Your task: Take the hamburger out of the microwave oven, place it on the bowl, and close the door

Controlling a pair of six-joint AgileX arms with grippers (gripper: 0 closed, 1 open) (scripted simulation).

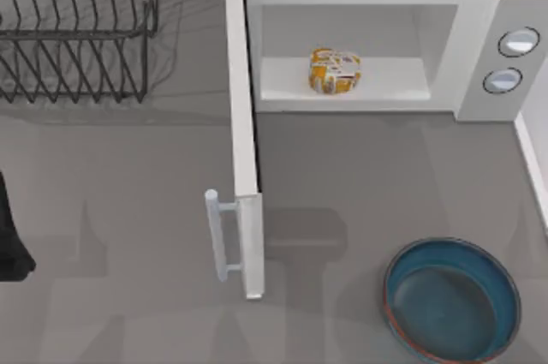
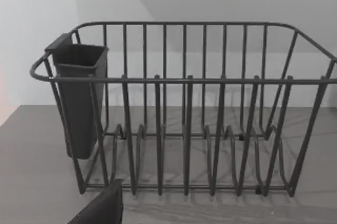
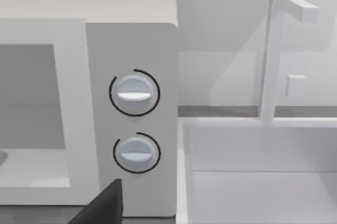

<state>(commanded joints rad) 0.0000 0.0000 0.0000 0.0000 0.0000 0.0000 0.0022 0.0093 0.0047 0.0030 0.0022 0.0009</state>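
Grey tabletop (image 1: 128, 176) carries the microwave (image 1: 475, 56) at the back, and everything else can be placed from it. Its door (image 1: 244, 124) stands swung fully out toward the front, handle (image 1: 218, 235) on the outer face. The hamburger (image 1: 335, 70) sits on the cavity floor, near the middle. The bowl (image 1: 451, 297) lies in front of the microwave, toward its knob side, well apart from it. A wire rack (image 1: 77, 30) stands beyond the door's hinge side.

I judge the task at its opening step: nothing is grasped yet. Next, a gripper must reach into the cavity, past the door, and close on the hamburger.

Both arms look parked; whether either gripper's fingers are spread or closed, I cannot tell.
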